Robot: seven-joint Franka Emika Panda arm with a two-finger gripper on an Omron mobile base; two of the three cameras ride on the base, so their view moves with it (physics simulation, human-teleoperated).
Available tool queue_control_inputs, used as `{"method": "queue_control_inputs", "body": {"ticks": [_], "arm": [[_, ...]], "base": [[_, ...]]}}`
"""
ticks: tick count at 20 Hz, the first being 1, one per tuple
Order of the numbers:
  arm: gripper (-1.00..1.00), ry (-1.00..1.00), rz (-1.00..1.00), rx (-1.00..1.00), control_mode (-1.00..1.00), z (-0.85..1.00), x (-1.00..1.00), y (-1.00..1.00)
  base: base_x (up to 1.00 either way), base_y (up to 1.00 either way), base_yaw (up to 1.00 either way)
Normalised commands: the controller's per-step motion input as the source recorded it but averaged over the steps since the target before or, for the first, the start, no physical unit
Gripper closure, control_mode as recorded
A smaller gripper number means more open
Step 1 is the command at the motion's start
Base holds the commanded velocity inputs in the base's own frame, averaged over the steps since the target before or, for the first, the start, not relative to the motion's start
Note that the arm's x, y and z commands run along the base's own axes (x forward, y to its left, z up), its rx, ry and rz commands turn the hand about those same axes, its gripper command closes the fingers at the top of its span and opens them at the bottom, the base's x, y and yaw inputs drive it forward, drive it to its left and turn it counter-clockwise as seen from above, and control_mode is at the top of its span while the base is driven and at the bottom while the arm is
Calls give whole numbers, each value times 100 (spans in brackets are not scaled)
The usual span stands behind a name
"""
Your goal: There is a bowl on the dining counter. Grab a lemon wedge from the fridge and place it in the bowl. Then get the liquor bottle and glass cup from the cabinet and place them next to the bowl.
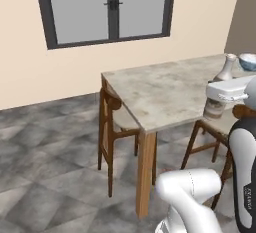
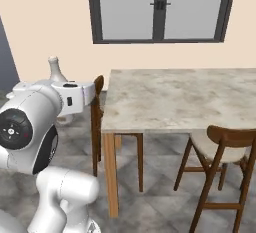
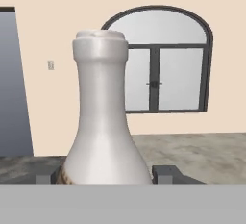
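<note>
My gripper [image 3: 103,177] is shut on the liquor bottle [image 3: 102,117], a pale bottle with a narrow neck and a brownish base, which stands upright between my two dark fingertips [image 3: 166,174]. From the left base camera the bottle [image 1: 228,67] hangs in my white hand in front of the right part of the dining counter [image 1: 160,94]. The pale blue-white bowl [image 1: 248,61] sits just behind it, at the right edge of the picture. In the right base view the bottle's neck [image 2: 55,68] pokes up above my hand, left of the counter [image 2: 180,99]. The lemon wedge, glass cup, fridge and cabinet are out of view.
Wooden chairs stand at the counter's end [image 1: 114,122] and along its near side [image 2: 226,149]. A dark-framed window [image 1: 107,7] fills the beige wall behind. A dark grey slab [image 3: 9,83] stands at the left. The floor is grey tile.
</note>
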Motion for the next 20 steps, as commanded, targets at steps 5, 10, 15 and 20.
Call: {"method": "queue_control_inputs", "body": {"ticks": [5,10,15,20], "arm": [[100,0,0,0,100,0,0,0],[100,0,0,0,100,0,0,0],[100,0,0,0,100,0,0,0],[100,0,0,0,100,0,0,0]], "base": [[0,-100,1],[0,-100,5],[0,-100,9],[12,-99,16]]}}
